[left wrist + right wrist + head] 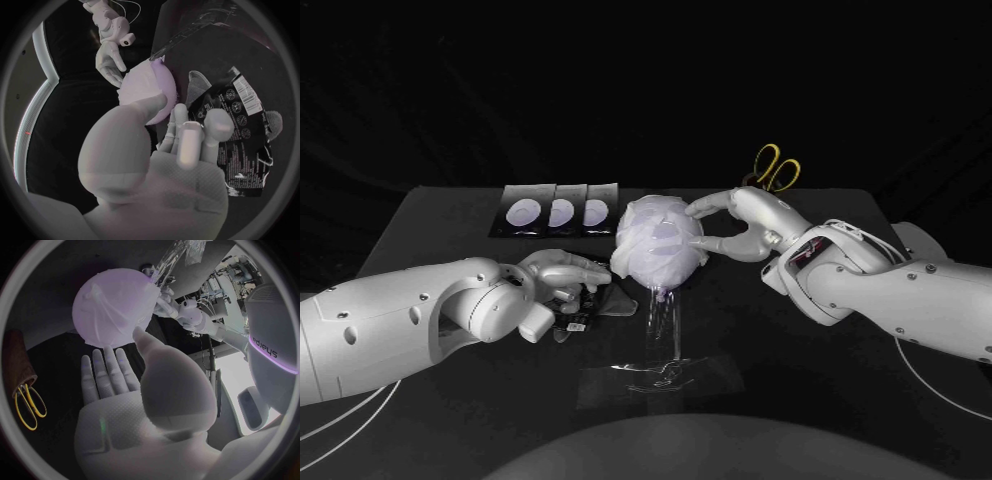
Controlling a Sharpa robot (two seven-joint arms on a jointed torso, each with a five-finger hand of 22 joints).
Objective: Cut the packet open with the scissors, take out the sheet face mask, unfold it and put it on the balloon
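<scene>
The pale balloon [658,245] stands on a clear stand [661,335] at the table's middle, with the white sheet mask [646,232] draped over it. My right hand [740,222] lies against the balloon's right side, fingers straight and thumb touching the mask [112,307]. My left hand [567,285] hovers at the balloon's lower left, holding nothing, its fingers [187,142] over the cut black packet [240,135] lying on the table. The yellow-handled scissors [776,170] lie at the back right, behind the right hand [125,385].
A row of black packets [560,210] with white ovals lies at the back left. The stand's clear base [661,380] spreads towards the table's front edge. Both forearms flank the stand.
</scene>
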